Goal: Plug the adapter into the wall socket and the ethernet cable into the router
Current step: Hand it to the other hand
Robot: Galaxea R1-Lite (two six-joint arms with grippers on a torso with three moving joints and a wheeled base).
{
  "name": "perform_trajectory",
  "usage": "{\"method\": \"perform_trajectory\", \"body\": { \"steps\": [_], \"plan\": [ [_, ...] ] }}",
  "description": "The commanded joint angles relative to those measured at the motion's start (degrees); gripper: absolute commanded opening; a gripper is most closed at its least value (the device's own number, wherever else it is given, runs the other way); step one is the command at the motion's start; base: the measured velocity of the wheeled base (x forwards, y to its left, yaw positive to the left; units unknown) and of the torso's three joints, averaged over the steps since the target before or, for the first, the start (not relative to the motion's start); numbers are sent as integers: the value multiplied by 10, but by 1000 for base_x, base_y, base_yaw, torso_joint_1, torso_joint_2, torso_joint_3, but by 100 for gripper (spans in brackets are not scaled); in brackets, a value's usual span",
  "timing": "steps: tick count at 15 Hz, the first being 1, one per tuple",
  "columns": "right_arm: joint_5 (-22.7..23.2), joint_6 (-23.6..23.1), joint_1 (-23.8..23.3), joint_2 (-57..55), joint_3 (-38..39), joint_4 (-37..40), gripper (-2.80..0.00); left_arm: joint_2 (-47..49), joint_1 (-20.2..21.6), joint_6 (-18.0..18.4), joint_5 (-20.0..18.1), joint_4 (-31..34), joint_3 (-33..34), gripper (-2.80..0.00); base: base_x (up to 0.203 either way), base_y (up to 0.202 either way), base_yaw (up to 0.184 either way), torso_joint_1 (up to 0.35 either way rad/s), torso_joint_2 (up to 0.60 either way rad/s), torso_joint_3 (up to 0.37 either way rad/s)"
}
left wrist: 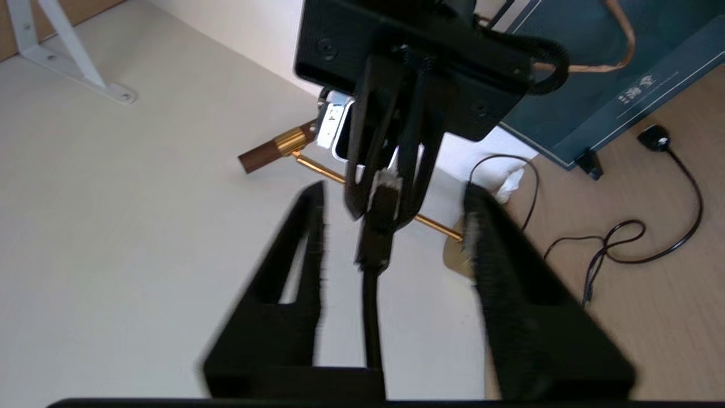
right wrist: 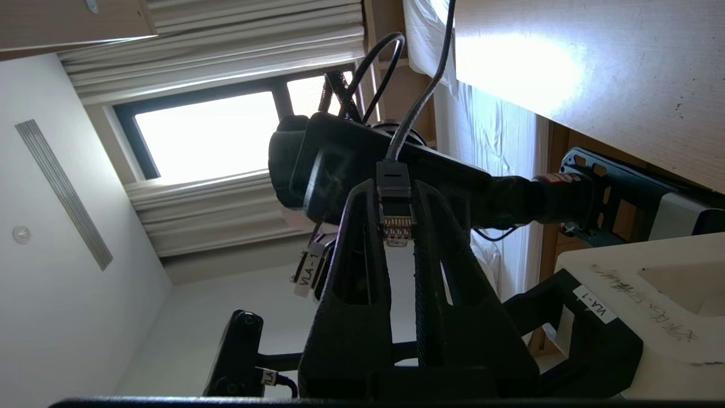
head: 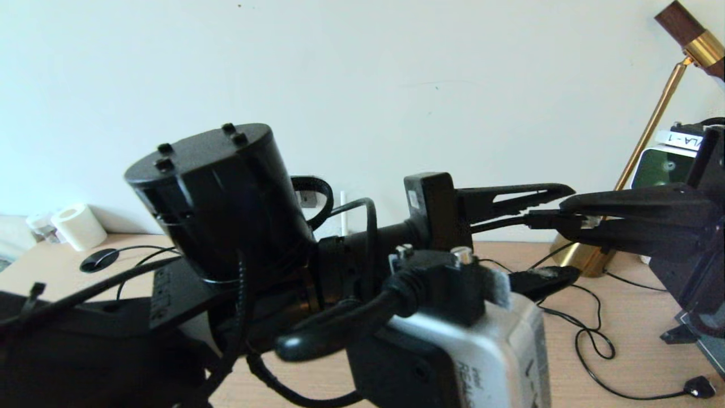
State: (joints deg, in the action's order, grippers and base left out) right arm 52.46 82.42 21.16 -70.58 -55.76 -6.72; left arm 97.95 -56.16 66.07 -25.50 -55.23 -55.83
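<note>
Above desk, right gripper [right wrist: 399, 226] (tagged "VLA-1") pinches ethernet cable [right wrist: 395, 192].

The ethernet cable [head: 546, 220] sits between both claws, seemingly above the desk [head: 628, 317].

wooden desk [head: 634, 317] carries a brass lamp base [head: 583, 258] and thin black cord [head: 595, 340].

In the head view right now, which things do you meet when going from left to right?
White paper roll → left gripper, open → ethernet cable connector → brass lamp → right gripper, shut on the connector, its body at the far right.
</note>
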Motion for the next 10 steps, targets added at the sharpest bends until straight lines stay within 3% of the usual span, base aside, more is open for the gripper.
{"method": "perform_trajectory", "body": {
  "steps": [1, 10],
  "plan": [
    [4, 5, 1, 0, 0, -1, -280, 5, -4, 4, 0, -3, -1, -280, 0, 0, 0, 0, 0, 0],
    [5, 5, 0, 0, 3, -1, -280, 10, -4, 3, 0, -4, -2, -280, 0, 0, 0, 0, 0, 0]
  ]
}}
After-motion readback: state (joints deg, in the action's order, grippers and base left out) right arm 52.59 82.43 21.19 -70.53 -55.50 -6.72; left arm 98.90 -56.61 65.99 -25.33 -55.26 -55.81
